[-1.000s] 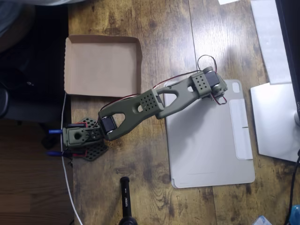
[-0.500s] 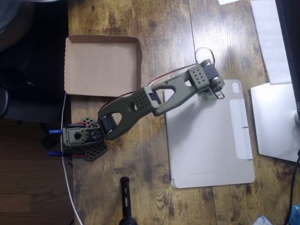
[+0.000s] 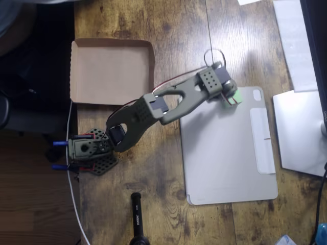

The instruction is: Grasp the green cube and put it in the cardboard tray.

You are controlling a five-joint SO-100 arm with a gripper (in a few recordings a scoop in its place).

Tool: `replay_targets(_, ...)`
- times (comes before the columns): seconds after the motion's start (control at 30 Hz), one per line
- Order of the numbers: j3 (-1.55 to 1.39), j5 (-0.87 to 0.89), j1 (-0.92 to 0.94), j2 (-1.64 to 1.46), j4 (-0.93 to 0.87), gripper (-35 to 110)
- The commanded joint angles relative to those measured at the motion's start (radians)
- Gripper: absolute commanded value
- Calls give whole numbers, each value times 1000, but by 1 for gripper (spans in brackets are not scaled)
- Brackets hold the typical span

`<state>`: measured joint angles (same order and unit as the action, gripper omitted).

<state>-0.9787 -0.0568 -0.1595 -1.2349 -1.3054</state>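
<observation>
Cardboard tray (image 3: 110,71): far left on the wooden table (image 3: 179,30), left rim flush with the table's left edge, inside bare; nothing placed in it yet.
Arm base (image 3: 89,151): near left, close to the table's left edge, with a white cable (image 3: 74,204) trailing toward the near edge.
Arm links (image 3: 163,104): stretched from the base diagonally up and to the right, passing just right of the tray's near-right corner.
Gripper (image 3: 230,96): at the arm's right end, over the far edge of the grey tablet cover (image 3: 225,158), right of its middle; fingers hidden under the wrist from above, so cannot tell whether apart, together or clamped.
Green cube (image 3: 235,97): a small mint-green patch peeking out at the right of the wrist, at the tablet cover's far edge; whether pinched or merely beside the fingers cannot be read.
Progress: judged early-to-middle; reach to the cube done, grasp unconfirmed, carry to the tray and release both left.
Open room: bare wood between the cover's left edge and the tray, and across the far side of the table; looks like a free swing leftward for the carry.
Edges to mind: tray's right rim to be cleared on entry; tray's near-right corner close to the arm links; black object (image 3: 137,214) at the near edge, well apart from the likely path.
Right side: white items (image 3: 299,132) beyond the tablet cover, near the cube but away from the leftward route.
</observation>
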Motion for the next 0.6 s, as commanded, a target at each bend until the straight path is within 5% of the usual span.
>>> replay_targets(0.0, -97, -43, -5, -106, 129, 34)
replay_targets(0.57, -44, -71, 26, 97, 265, 36)
